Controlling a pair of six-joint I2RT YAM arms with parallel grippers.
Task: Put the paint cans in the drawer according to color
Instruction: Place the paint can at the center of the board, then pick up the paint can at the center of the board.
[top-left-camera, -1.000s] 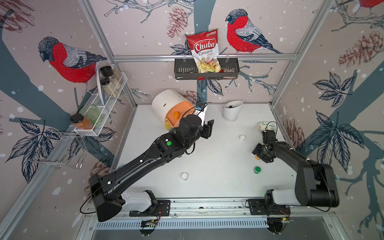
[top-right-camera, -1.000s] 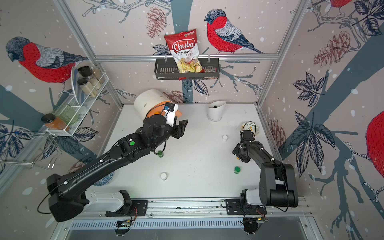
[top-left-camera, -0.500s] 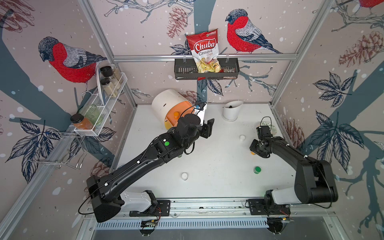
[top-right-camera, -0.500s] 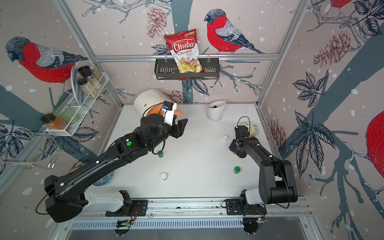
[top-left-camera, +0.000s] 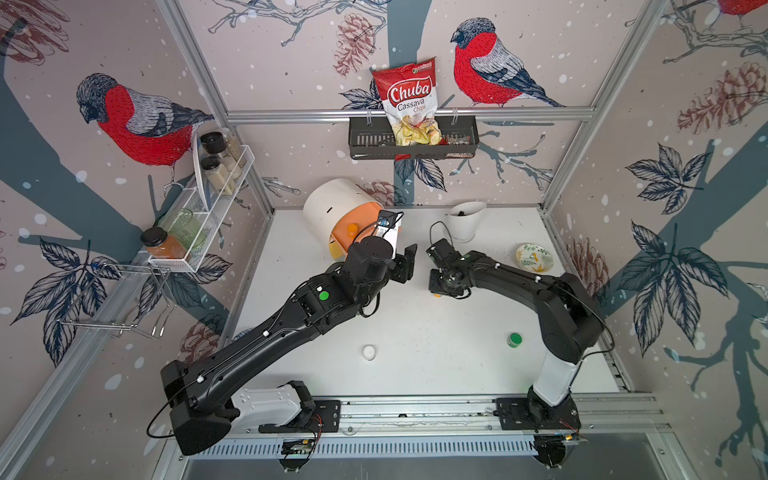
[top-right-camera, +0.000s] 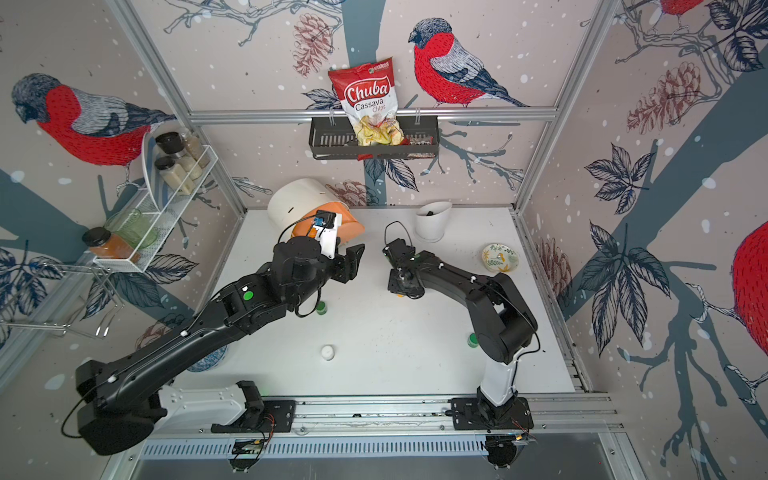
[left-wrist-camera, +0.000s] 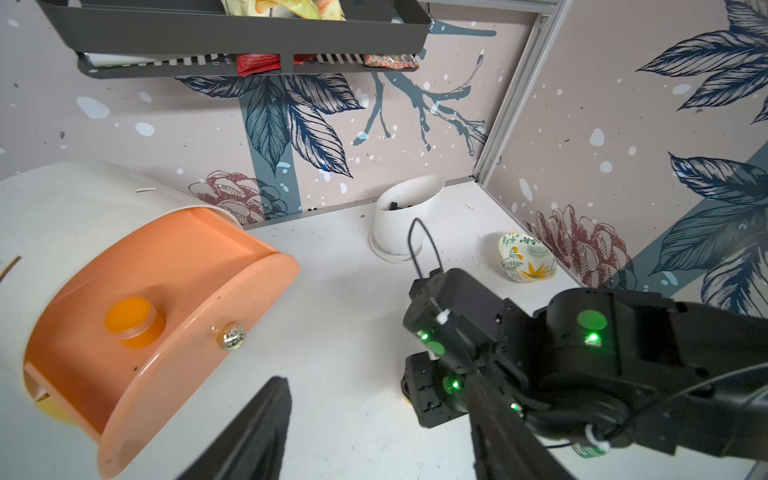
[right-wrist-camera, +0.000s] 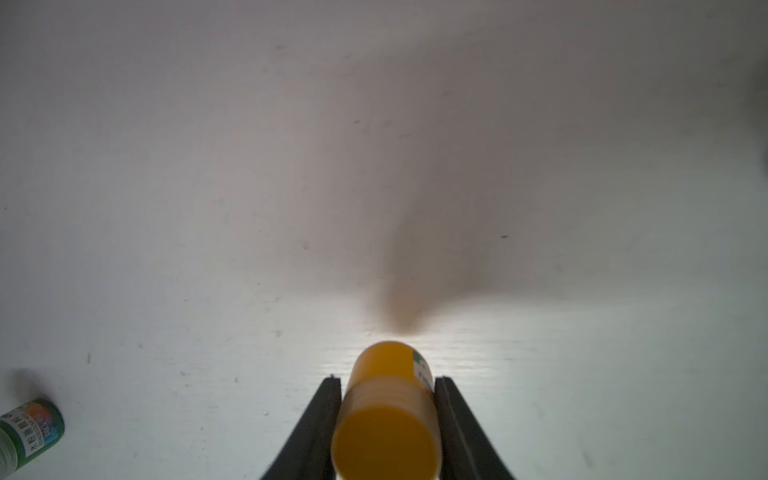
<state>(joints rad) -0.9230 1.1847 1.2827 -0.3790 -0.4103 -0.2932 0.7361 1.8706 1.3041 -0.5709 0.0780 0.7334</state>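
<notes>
White tabletop (right-wrist-camera: 166, 208): orange can (right-wrist-camera: 386, 419) clamped in R claw (right-wrist-camera: 387, 379).

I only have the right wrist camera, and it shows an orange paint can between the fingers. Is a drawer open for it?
Observer: Yes. The peach drawer of the white chest is pulled out.
Operator: Anything in it?
Observer: A second orange can stands upright inside it.
Operator: Where is the left gripper?
Observer: The left gripper hangs open and empty by the drawer front, roughly between it and the right gripper, which is shut on the held orange can.
</notes>
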